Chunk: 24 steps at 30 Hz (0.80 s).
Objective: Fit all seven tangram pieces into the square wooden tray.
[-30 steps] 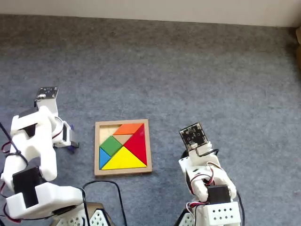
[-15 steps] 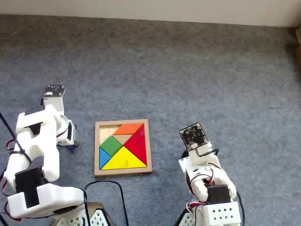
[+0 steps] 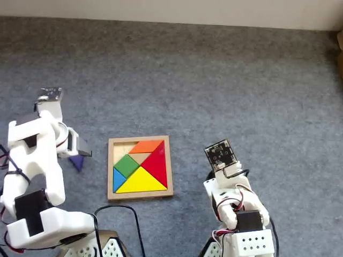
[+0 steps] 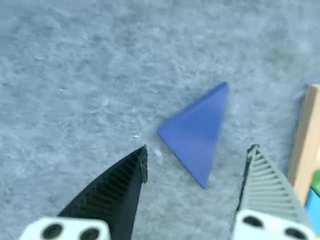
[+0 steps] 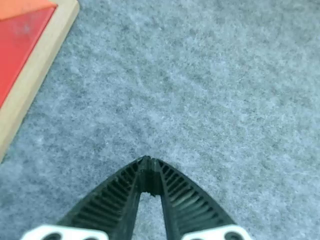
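1. The left gripper hangs with its jaws spread wide and holds nothing. The purple-blue triangle lies flat on the carpet beneath the gap.
2. Over the last second this arm has pulled up and back. The triangle, nearly hidden under the gripper before, is now uncovered.
3. The triangle lies near the left side of the wooden tray, clear of the rim.
4. Inside the tray, orange, green, red, yellow and blue pieces sit fitted. The far-left corner shows bare wood.
5. The task is therefore unfinished. The arm looks to be lining up a fresh grasp.
6. The right gripper is closed on nothing, over carpet right of the tray.
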Available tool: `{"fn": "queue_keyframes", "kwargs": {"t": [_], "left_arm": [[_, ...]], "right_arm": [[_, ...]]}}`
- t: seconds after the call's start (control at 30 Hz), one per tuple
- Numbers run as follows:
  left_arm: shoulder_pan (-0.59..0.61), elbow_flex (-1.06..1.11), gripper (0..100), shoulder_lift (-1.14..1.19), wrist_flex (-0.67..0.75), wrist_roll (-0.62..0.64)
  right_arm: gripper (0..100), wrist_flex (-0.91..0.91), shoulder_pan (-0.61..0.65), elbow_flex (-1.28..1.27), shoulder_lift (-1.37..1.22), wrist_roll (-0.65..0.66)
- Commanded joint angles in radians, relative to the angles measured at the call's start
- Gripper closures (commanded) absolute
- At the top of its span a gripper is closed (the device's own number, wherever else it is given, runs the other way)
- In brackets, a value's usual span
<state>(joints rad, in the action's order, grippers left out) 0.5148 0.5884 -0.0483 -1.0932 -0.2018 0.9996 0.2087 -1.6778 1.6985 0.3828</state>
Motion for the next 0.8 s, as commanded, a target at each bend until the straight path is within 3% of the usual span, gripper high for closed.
{"fn": "queue_keyframes", "kwargs": {"t": [0.0, 0.37, 0.77], "left_arm": [[0.012, -0.044, 70, -0.016, 0.054, 0.003], [-0.031, -0.219, 73, 0.3, 0.041, 0.002], [-0.073, -0.232, 79, 0.305, -0.014, -0.087]], "right_arm": [[98.9, 0.008, -0.012, -0.11, 0.019, 0.012], [98.9, 0.008, -0.012, -0.11, 0.019, 0.012], [98.9, 0.008, -0.012, -0.11, 0.019, 0.012]]}}
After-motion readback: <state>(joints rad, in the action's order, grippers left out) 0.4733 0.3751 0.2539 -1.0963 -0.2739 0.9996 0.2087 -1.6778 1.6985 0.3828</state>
